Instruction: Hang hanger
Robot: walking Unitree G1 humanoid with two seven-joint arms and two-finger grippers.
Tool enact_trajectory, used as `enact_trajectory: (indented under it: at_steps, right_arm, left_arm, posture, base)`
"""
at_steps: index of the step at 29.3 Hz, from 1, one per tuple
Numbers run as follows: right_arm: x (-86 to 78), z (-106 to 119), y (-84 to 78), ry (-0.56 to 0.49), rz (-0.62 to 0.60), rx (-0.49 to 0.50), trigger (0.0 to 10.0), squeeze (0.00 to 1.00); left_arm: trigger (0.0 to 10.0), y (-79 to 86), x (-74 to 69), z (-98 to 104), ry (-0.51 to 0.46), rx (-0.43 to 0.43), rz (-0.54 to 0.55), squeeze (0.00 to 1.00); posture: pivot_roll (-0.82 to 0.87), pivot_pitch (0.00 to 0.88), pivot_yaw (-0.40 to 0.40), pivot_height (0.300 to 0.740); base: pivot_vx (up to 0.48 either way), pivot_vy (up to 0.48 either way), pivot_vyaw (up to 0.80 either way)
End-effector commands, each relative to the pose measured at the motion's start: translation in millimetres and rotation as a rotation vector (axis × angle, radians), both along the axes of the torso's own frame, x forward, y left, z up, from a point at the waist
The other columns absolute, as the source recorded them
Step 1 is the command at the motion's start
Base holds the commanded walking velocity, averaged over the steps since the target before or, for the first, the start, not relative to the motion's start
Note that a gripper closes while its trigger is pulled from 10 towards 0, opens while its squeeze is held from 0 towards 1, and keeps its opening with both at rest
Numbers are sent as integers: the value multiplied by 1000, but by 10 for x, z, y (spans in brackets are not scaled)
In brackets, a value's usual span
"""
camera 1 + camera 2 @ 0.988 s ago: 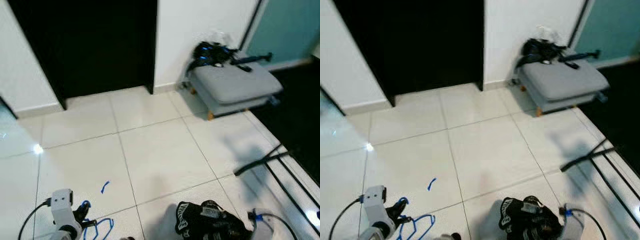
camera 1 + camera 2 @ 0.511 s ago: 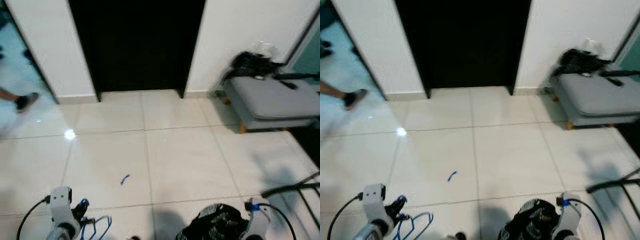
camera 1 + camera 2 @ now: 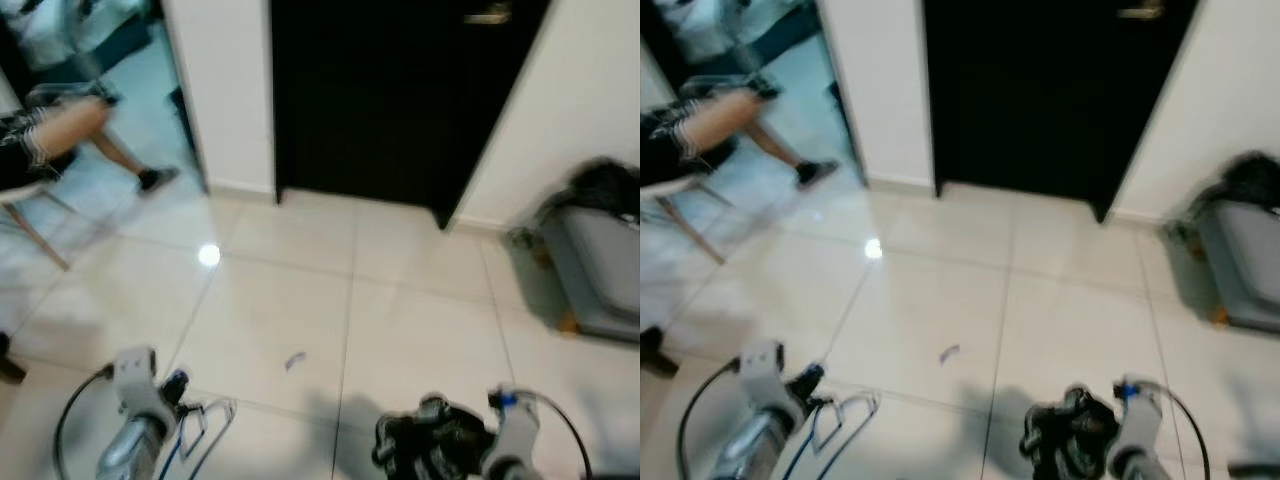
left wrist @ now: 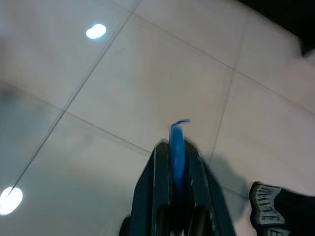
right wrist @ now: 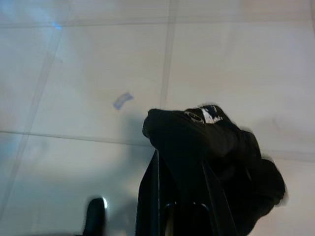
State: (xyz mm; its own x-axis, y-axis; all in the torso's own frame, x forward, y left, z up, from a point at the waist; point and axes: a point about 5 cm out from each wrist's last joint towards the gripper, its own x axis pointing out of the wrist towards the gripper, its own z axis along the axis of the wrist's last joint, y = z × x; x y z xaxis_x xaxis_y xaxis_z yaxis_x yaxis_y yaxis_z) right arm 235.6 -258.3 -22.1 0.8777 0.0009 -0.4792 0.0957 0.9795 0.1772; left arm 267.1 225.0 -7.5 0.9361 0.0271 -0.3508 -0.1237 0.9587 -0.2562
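Your left end effector (image 4: pixel 177 162) grips the blue hanger (image 3: pixel 200 430), the right end effector (image 5: pixel 179 167) a black garment (image 5: pixel 216 152) (no rail reached, hanging remains).

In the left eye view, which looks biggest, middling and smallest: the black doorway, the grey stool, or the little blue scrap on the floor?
1. Black doorway, by far the largest.
2. Grey stool, partly cut off by the picture's edge.
3. Blue scrap, tiny.
The scrap lies nearer the camera, yet looks smallest.

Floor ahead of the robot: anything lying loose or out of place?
One small blue scrap lies loose on the white floor tiles, in front of the dark doorway. It matches the blue hanger clamped in the left pincer, so it may be a broken-off piece, though blur prevents certainty.
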Motion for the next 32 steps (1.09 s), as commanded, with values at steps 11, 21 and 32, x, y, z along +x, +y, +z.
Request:
enact_trajectory:
  at_steps: [11, 21, 32]
  right_arm:
    - [-28, 16, -51, -23, -30, 7, 10000, 0]
    - [9, 60, -6, -69, -39, 1, 10000, 0]
    - [1, 81, -9, -86, -45, 5, 10000, 0]
  left_arm:
    - [10000, -86, -4, -60, 49, -12, 0, 0]
    - [10000, -117, 11, -50, 47, 1, -39, 0]
    - [10000, -219, 89, 44, -27, 13, -54, 0]
  posture:
    - [18, 72, -61, 740]
    - [-3, 64, -15, 740]
    - [11, 75, -23, 740]
  base:
    - [0, 0, 775]
    - [0, 0, 775]
    - [0, 0, 775]
